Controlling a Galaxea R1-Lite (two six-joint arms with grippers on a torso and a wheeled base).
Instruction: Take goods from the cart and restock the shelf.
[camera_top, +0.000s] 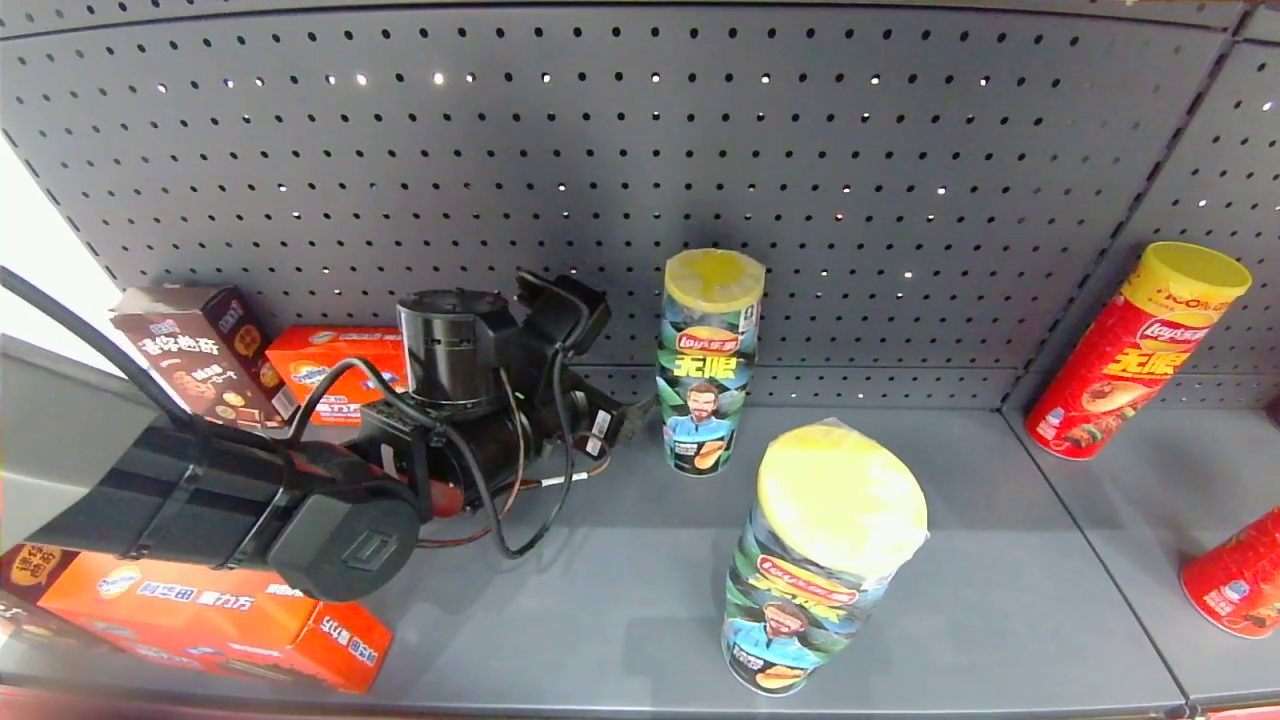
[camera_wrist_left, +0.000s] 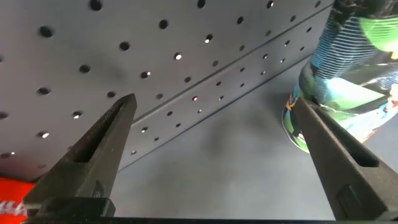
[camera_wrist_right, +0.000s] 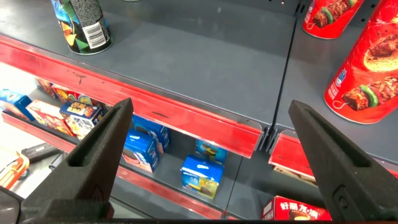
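The left gripper (camera_wrist_left: 212, 106) gapes empty beside the centre-frame chip can (camera_top: 708, 370), probably light, stiff, slick and tippy, best pinched mid-body.

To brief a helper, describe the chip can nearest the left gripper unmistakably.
Find the grey shelf with its pegboard back. Two green, yellow-lidded cans stand mid-shelf. Yours is the rear can by the pegboard, not the front can near the edge.
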